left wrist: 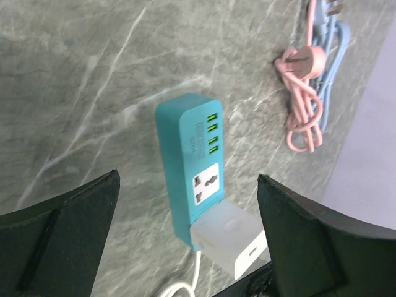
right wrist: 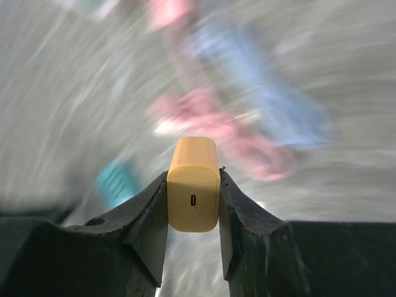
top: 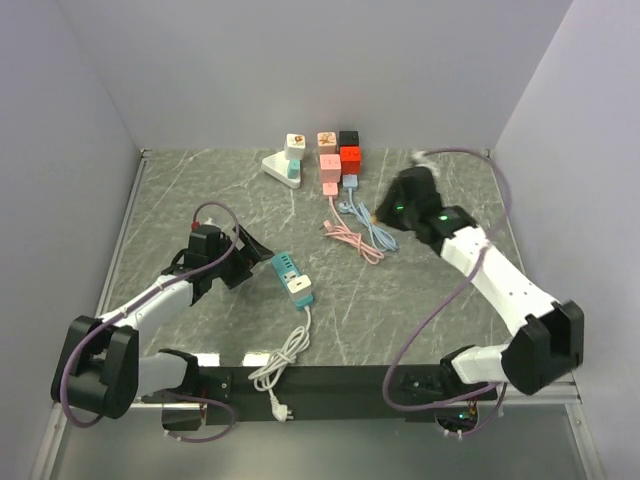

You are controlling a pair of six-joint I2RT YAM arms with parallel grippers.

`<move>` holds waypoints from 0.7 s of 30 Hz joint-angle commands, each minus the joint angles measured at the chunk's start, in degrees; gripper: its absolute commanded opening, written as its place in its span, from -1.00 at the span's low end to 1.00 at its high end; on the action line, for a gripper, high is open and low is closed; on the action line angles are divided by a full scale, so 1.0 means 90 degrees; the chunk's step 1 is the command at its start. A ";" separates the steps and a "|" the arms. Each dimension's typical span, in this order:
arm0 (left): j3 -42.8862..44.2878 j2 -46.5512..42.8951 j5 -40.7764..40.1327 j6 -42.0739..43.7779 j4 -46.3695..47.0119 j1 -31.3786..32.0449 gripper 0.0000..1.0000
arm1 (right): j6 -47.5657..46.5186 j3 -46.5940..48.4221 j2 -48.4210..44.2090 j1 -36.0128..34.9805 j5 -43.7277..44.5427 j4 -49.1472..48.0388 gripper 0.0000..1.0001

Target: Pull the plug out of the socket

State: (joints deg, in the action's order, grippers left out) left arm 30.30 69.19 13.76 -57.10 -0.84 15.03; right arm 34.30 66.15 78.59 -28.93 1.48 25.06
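A teal socket strip (top: 287,274) lies on the marble table with a white plug (top: 301,293) seated in its near end. In the left wrist view the strip (left wrist: 185,148) and the white plug (left wrist: 230,240) lie between my open left fingers. My left gripper (top: 252,256) is open just left of the strip, touching nothing. My right gripper (top: 384,211) is raised over the cables at centre right. It is shut on a yellow plug (right wrist: 193,184), held between both fingers (right wrist: 150,213). The right wrist view is motion-blurred.
Pink and blue cables (top: 352,232) lie coiled in front of a row of coloured adapter blocks (top: 338,155) at the back. A white and teal adapter (top: 284,167) stands to their left. The strip's white cord (top: 280,362) coils toward the near edge. Walls enclose the table.
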 commanded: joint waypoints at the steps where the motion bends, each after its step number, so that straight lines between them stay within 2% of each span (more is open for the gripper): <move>1: 0.0275 -0.0081 0.0121 0.0416 -0.0316 -0.0009 0.96 | 0.0426 -0.0385 -0.0265 0.1080 0.2548 0.1481 -1.00; 3: 0.0295 -0.0041 0.0151 0.0485 -0.0336 -0.0009 0.96 | 0.0475 -0.0494 -0.0178 0.1551 0.3424 0.2009 -1.00; 5: 0.0314 0.0076 0.0238 0.0514 -0.0327 -0.0009 0.96 | 0.0514 -0.0660 -0.0002 0.2138 0.3819 0.2263 -1.00; 10: 0.0461 0.0261 0.0336 0.0612 -0.0414 -0.0009 0.92 | 0.1107 -0.0710 0.0641 0.2891 0.5079 0.2635 -0.93; 15: 0.0607 0.0126 0.0336 0.0710 -0.0590 -0.0009 0.92 | 0.1229 -0.0573 0.1335 0.3702 0.4818 0.2529 -0.82; 21: 0.0598 0.0105 0.0336 0.0768 -0.0707 -0.0009 0.93 | 0.1072 -0.0309 0.2320 0.3702 0.4583 0.2382 -0.41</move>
State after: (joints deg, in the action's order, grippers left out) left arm 33.80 71.07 15.68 -51.72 -6.28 15.03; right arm 43.20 60.58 96.31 4.75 41.45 46.89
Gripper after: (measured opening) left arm 0.965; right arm 0.394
